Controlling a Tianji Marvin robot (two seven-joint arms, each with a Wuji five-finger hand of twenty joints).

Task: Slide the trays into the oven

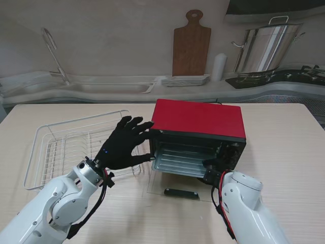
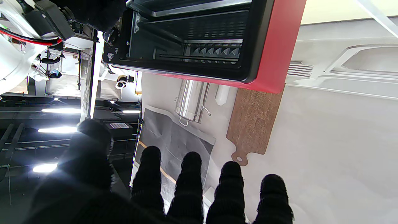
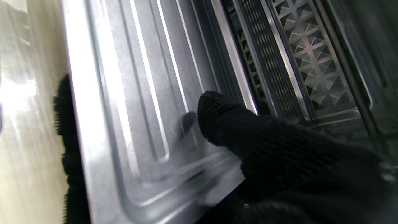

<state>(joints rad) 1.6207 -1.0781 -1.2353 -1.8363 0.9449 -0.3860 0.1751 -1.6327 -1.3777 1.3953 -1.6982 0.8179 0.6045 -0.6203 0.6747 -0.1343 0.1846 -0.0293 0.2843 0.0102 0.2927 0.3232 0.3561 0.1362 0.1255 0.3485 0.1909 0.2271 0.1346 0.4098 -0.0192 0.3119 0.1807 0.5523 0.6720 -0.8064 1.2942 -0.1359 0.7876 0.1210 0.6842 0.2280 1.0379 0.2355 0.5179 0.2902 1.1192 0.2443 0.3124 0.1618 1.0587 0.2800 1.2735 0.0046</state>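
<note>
Starting on the left, the wire dish rack (image 1: 66, 147) sits on the tabletop (image 1: 284, 132), and the left hand (image 1: 124, 145) hovers beside it with fingers spread, holding nothing, fingertips at the left front corner of the red oven (image 1: 199, 119). Whether they actually touch, I can't say. Moving right, the oven stands with its glass door (image 1: 175, 190) dropped flat toward me, and the metal tray (image 1: 183, 161) sits partly inside the mouth. Over on the right, the right hand (image 1: 216, 170) is clamped on the tray's near right corner, thumb (image 3: 217, 115) on top and fingers under the rim. Danger here: pushing from one corner could skew the tray and jam it against the side rails. If the left hand isn't bracing, the whole oven could slide back. A slipping thumb could drop the tray onto the glass door.
</note>
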